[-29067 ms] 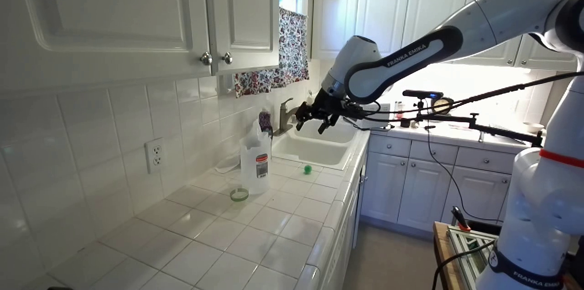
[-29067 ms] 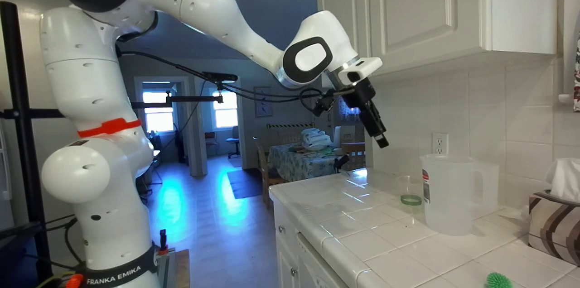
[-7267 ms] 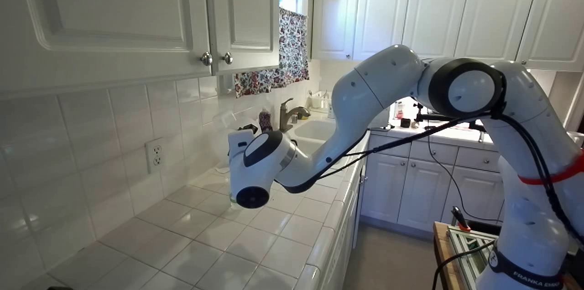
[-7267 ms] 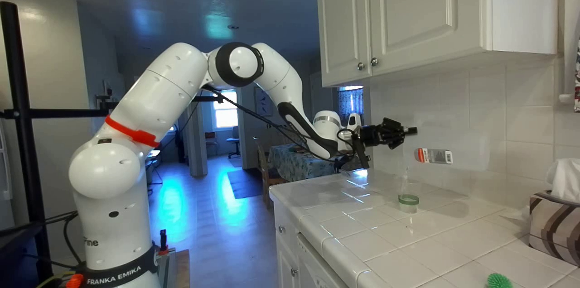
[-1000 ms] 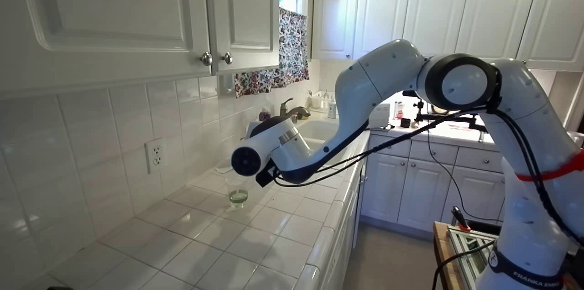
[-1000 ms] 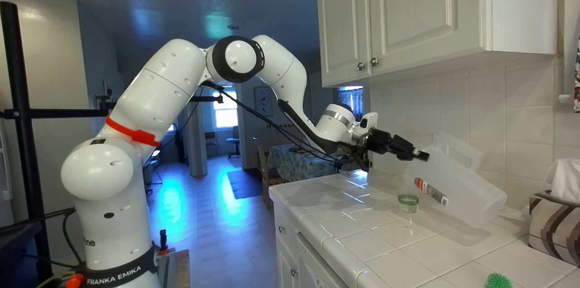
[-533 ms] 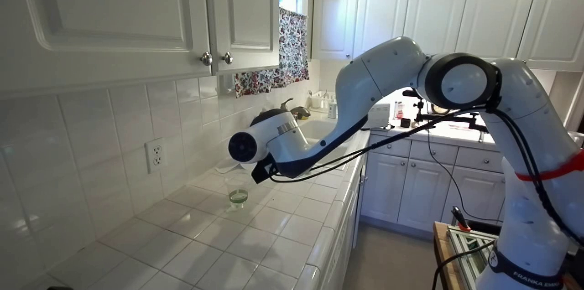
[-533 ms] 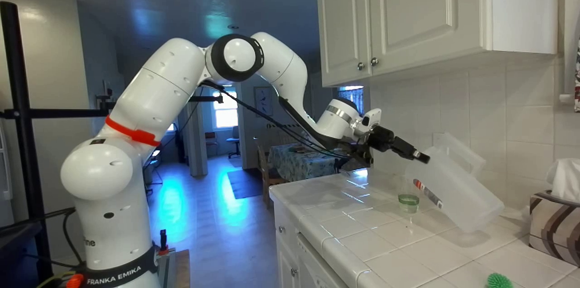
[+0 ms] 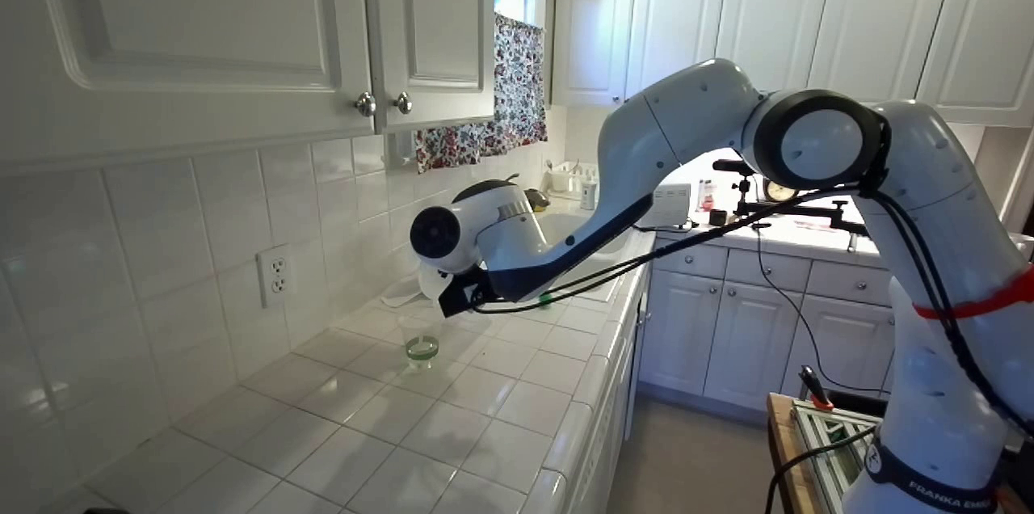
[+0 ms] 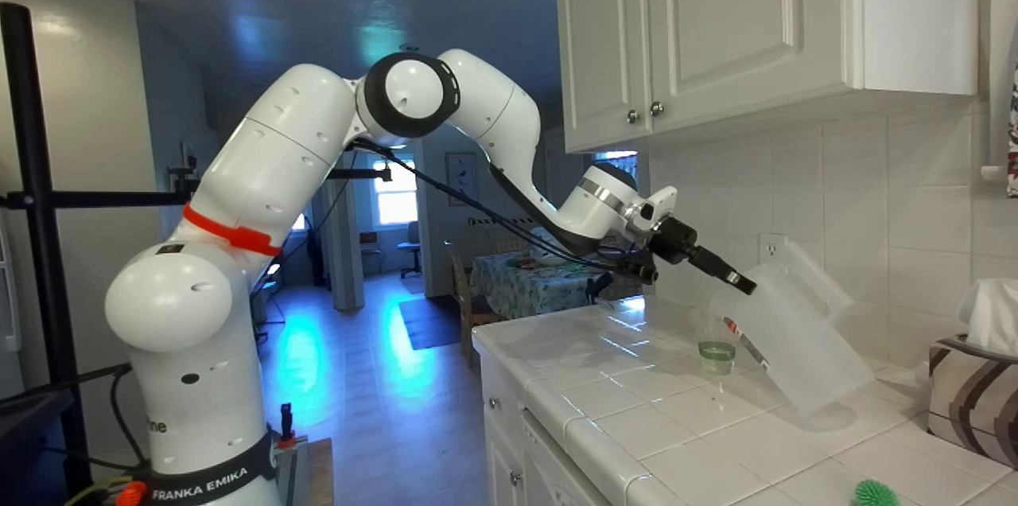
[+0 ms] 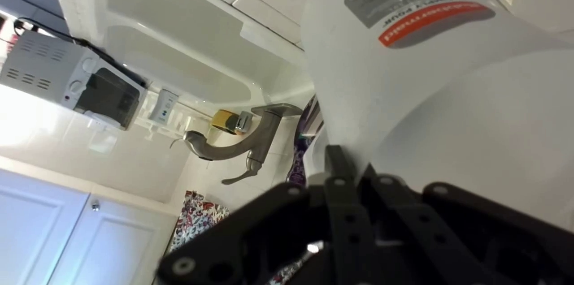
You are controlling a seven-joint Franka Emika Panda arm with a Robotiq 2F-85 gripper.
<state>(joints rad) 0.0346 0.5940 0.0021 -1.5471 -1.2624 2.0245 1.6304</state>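
Observation:
My gripper [image 10: 745, 282] is shut on the upper wall of a translucent white pitcher [image 10: 811, 347], which leans with its mouth toward the arm and its base low over the tiled counter. Whether the base touches the tiles I cannot tell. In the wrist view the pitcher [image 11: 403, 70] with its red and grey label fills the right side, its wall pinched at the gripper [image 11: 354, 168]. A clear cup with a green band [image 10: 717, 357] stands upright just below the pitcher's mouth. In an exterior view the same cup [image 9: 422, 348] shows, while the arm hides most of the pitcher.
A green spiky ball [image 10: 876, 493] lies on the counter near a tissue box [image 10: 972, 398]. Beyond the pitcher are the sink [image 11: 179, 70], the faucet [image 11: 258, 141] and a purple bottle [image 11: 301, 155]. An upper cabinet [image 10: 755, 21] hangs above the counter.
Earlier the pitcher stood upright, then lay nearly level over the cup with a thin stream falling. Over the last second it swings back toward upright, its base dropping, with the wrist turning.

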